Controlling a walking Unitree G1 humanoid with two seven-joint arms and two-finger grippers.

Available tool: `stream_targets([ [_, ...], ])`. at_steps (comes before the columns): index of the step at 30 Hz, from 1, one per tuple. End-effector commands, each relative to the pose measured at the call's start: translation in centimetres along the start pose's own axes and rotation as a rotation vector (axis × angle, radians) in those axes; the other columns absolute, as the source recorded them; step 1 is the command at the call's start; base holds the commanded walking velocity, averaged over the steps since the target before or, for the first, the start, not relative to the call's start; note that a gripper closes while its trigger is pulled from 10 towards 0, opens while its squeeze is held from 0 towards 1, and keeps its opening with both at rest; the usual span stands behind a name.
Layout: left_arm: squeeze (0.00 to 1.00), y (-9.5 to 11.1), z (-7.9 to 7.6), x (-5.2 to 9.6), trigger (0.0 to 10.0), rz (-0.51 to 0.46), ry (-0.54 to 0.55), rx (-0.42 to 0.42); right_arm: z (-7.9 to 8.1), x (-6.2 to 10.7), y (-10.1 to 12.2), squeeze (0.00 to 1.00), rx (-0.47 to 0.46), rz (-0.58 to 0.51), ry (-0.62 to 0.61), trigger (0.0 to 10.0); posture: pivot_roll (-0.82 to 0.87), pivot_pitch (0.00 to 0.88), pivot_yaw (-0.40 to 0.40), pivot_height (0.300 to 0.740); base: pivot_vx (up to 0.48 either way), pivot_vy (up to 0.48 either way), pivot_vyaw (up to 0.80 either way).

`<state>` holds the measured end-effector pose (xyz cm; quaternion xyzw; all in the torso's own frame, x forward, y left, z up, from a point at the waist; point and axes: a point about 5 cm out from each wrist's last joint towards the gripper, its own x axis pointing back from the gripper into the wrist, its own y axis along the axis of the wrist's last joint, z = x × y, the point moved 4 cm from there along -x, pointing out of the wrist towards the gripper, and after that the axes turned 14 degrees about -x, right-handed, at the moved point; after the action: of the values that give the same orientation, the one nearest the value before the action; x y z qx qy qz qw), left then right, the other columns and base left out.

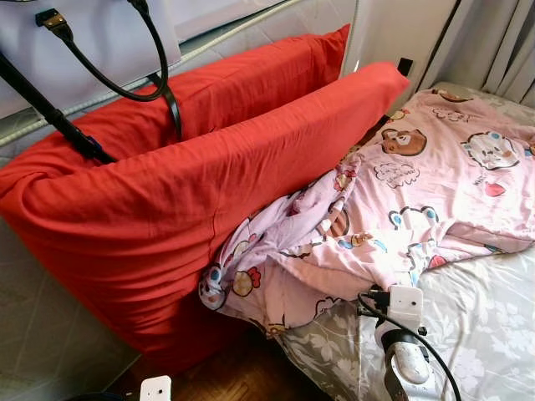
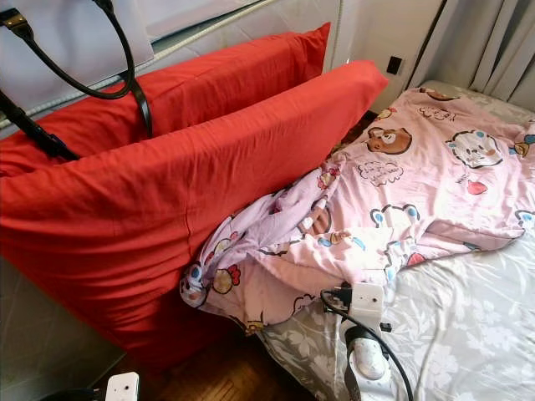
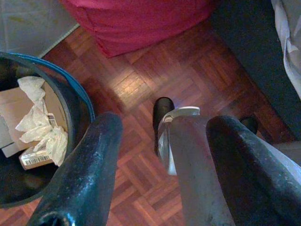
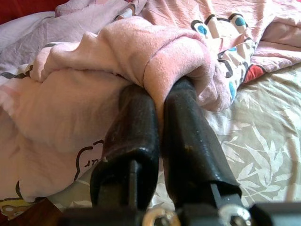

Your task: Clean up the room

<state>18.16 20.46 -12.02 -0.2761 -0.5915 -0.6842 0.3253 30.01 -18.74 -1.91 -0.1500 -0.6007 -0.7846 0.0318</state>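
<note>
A pink cartoon-print blanket (image 1: 426,184) lies crumpled across the bed, its near end bunched up beside a folded red mattress (image 1: 167,209). My right gripper (image 4: 162,92) is at the blanket's near edge, shut on a thick pink fold of it. My right wrist (image 1: 405,307) sits low over the grey leaf-print sheet (image 1: 489,322). My left gripper (image 3: 164,123) hangs open above the parquet floor (image 3: 141,75), with nothing between its fingers. It hangs beside a dark bin (image 3: 81,92).
The blue-rimmed bin holds crumpled tissue (image 3: 40,125) and cardboard. Black handbag straps (image 1: 125,88) hang over the folded mattress at the upper left. Grey curtains (image 1: 501,42) and a wall socket (image 1: 405,65) are behind the bed. The mattress stands on the floor between wall and bed.
</note>
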Motion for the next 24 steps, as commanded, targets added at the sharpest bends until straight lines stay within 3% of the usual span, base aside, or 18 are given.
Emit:
stream_targets([
  [1,0.00,-1.13,-0.20,0.31,10.0,0.031,-0.012,-0.011,-0.15,0.15,0.06,0.00,0.004,-0.010,0.000,10.0,-0.01,0.145,-0.003,0.740,0.000,0.000,0.00],
  [10,0.00,-0.73,-0.41,0.20,10.0,0.019,-0.014,-0.012,-0.25,0.17,0.11,0.00,0.006,-0.014,-0.005,10.0,0.00,0.146,-0.004,0.740,0.000,0.000,0.00],
  [24,0.00,-0.75,-0.42,0.24,10.0,0.014,-0.013,-0.010,-0.31,0.14,0.18,0.00,0.006,-0.018,-0.011,10.0,0.00,0.147,-0.003,0.740,-0.251,0.000,0.00],
])
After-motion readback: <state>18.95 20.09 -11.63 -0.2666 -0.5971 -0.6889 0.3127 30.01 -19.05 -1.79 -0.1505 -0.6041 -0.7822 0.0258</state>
